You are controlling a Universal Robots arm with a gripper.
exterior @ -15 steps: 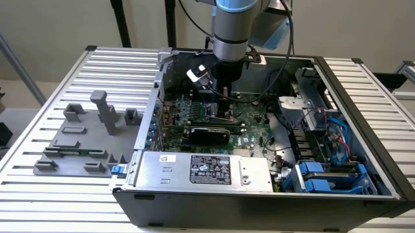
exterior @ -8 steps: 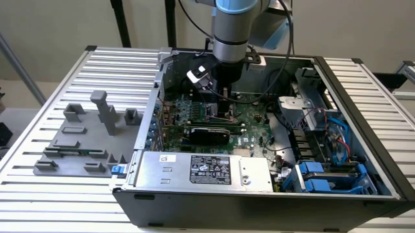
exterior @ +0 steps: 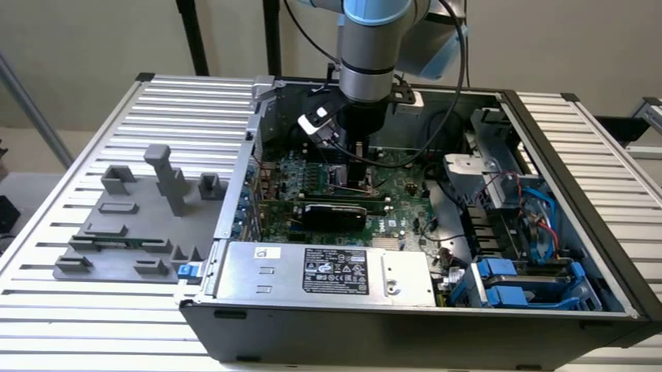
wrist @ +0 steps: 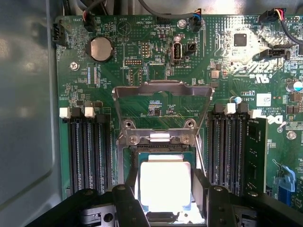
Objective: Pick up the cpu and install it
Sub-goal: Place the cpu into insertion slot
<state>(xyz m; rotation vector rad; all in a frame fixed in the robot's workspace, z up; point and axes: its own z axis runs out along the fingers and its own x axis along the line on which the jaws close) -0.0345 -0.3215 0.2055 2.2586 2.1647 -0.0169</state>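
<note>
Two black fingers (wrist: 124, 201) of the gripper (wrist: 165, 194) clasp the cpu (wrist: 164, 179) by opposite edges at the socket (wrist: 156, 150) of the green motherboard (wrist: 156, 52), where the metal load plate (wrist: 161, 89) stands swung up. We make out the white marking "INT_USB" beside a port, while the label on the power-supply box (exterior: 325, 271) is too small to read. The open computer case (exterior: 579, 170) lies on a slatted metal table (exterior: 186, 97), and the gripper hides the cpu's near edge.
</note>
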